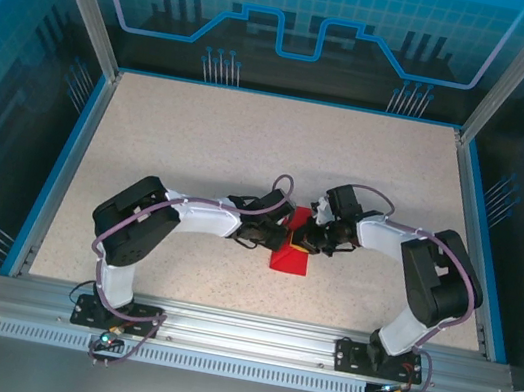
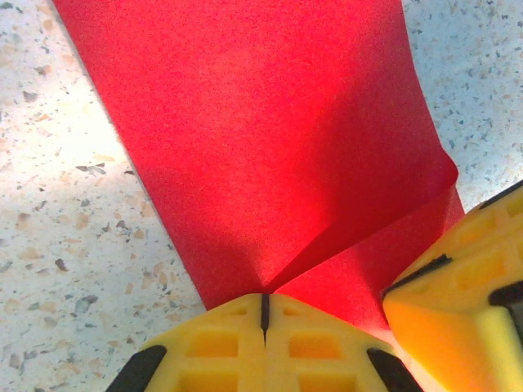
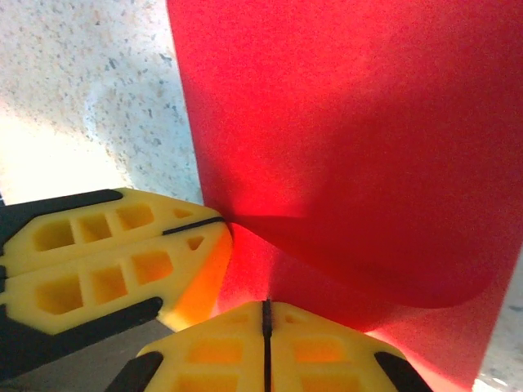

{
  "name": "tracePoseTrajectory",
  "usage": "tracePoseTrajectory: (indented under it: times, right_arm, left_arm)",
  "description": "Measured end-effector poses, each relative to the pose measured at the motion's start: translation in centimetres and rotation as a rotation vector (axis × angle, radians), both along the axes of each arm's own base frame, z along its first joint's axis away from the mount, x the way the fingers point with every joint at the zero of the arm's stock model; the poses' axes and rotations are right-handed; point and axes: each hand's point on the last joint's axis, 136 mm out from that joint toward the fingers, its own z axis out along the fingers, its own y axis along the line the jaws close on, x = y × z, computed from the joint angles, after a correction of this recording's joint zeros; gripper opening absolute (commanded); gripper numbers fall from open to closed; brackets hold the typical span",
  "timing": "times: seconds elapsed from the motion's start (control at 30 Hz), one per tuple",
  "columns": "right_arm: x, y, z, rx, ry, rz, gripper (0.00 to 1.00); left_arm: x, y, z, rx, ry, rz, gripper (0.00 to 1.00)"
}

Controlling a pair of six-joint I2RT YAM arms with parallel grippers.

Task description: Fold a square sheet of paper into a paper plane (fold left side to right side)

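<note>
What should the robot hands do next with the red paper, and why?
Probably carry the pinched edge across and lower it onto the rest of the sheet. The left gripper and right gripper are both shut on the red sheet of paper, side by side, and it bends in a soft loop with no sharp crease.

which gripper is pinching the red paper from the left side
The left gripper, reaching in from the left; the right gripper pinches the square sheet of paper from the opposite side.
</note>
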Motion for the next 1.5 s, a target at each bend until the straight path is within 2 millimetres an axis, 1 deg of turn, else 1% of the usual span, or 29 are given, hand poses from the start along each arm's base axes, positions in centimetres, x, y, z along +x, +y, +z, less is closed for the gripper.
tracePoseTrajectory:
  times: [0.3, 0.77, 0.87, 1.1, 1.13, 1.2, 1.3, 1.37, 1.43, 1.5]
  right_arm:
    - [-0.3, -0.6, -0.8, -0.046, 0.013, 0.015, 0.08]
    - [-0.6, -1.5, -1.4, -0.107, 0.017, 0.026, 0.08]
    - [-0.7, -1.5, -1.4, -0.109, 0.013, 0.031, 0.08]
    - [-0.7, -1.6, -1.5, -0.117, 0.014, 0.033, 0.08]
    - [-0.7, -1.6, -1.5, -0.118, 0.015, 0.033, 0.08]
    - [-0.7, -1.6, -1.5, -0.119, 0.016, 0.034, 0.08]
    - [-0.8, -1.7, -1.5, -0.120, 0.018, 0.033, 0.08]
    - [-0.8, -1.7, -1.5, -0.120, 0.019, 0.033, 0.08]
    - [-0.8, -1.7, -1.5, -0.120, 0.019, 0.033, 0.08]
    - [-0.8, -1.7, -1.5, -0.120, 0.018, 0.033, 0.08]
  left_arm:
    - [0.0, 0.0, 0.0, 0.001, -0.002, -0.004, 0.00]
    - [0.0, 0.0, 0.0, 0.003, -0.003, -0.006, 0.00]
    - [0.0, 0.0, 0.0, 0.004, -0.004, -0.010, 0.04]
    - [-0.3, 0.2, 0.2, 0.017, -0.002, -0.029, 0.26]
    - [-0.3, 0.3, 0.4, 0.020, -0.002, -0.033, 0.27]
    - [-0.2, 0.2, 1.3, 0.016, -0.010, -0.038, 0.30]
    - [0.0, 0.0, 3.7, -0.007, -0.044, -0.043, 0.34]
    - [0.2, -0.1, 5.7, -0.034, -0.071, -0.043, 0.33]
    - [0.1, -0.2, 7.6, -0.068, -0.094, -0.045, 0.31]
    - [-0.4, -0.6, 9.3, -0.119, -0.094, -0.059, 0.29]
